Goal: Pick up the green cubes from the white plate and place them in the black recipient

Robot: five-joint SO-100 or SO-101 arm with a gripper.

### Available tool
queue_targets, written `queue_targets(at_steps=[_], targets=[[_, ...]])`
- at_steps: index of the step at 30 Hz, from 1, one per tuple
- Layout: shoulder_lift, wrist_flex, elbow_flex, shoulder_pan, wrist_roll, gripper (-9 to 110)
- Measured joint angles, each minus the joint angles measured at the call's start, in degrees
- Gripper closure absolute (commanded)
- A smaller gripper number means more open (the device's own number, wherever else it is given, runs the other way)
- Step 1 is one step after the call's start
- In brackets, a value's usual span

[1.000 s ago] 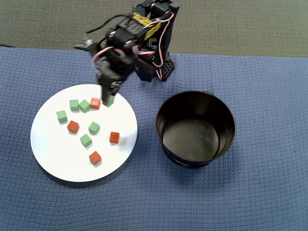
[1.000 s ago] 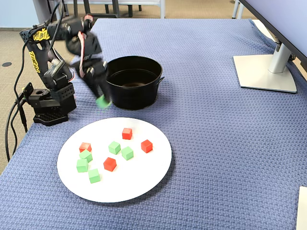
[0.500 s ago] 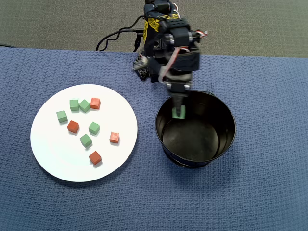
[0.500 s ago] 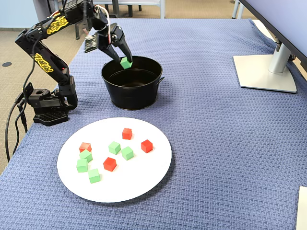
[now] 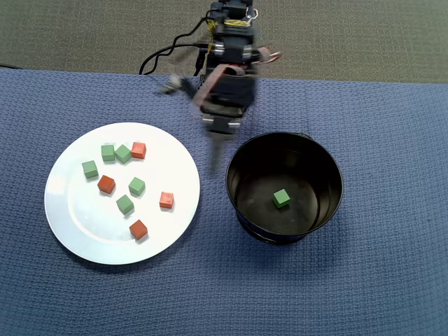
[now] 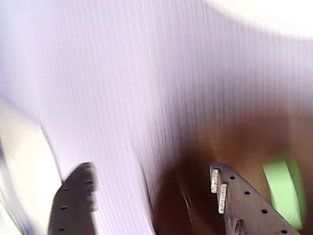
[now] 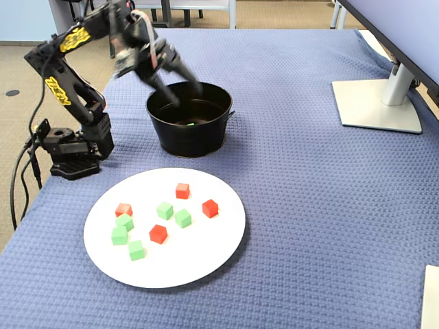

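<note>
One green cube [image 5: 281, 198] in black recipient [image 5: 241, 203]; our gripper [image 6: 151, 186] empty, jaws apart, blurred. Next, we judge: reach left to white plate [image 5: 77, 231], 5 green cubes [image 5: 124, 204] left.

Tall pot [image 5: 241, 210] beside open plate [image 5: 77, 231]

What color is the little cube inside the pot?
Green, clearest in the overhead view.
</note>
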Motion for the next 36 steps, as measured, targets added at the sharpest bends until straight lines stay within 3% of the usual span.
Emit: queue_targets(at_steps=[5, 11, 20, 28, 36], targets=[[-6.2, -4.7, 3.3, 17.7, -12.7, 81], [-14.2, -13.3, 10.0, 26.6, -36.8, 80], [-17.2, -18.0, 15.2, 28.7, -70.5, 82], [-17.2, -17.7, 15.2, 28.7, -86.1, 90], [-17.2, -19.1, 16.3, 28.7, -99.1, 86]])
